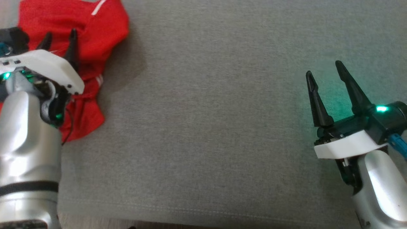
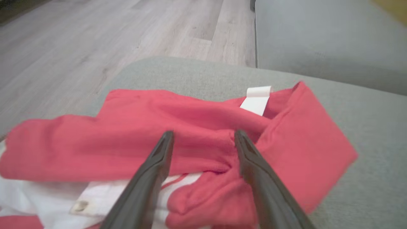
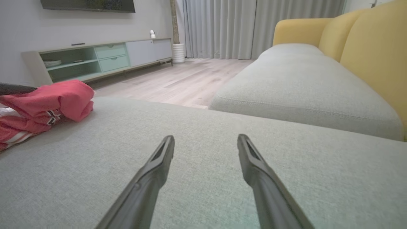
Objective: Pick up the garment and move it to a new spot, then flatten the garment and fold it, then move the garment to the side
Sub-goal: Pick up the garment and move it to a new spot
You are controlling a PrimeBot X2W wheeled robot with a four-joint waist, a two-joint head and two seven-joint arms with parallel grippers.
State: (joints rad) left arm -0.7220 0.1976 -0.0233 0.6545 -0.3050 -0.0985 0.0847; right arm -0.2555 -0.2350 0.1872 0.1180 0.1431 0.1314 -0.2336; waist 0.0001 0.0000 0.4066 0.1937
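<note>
A: What's hidden?
B: The garment, a crumpled red heap at the cushion's far left corner, is cut off by the frame and partly covered by the left arm.
A: Grippers?
B: Left gripper is spread over it, contact unclear. Right gripper is spread over bare cushion, well apart.
A: Its long axis?
B: Too bunched to tell.
</note>
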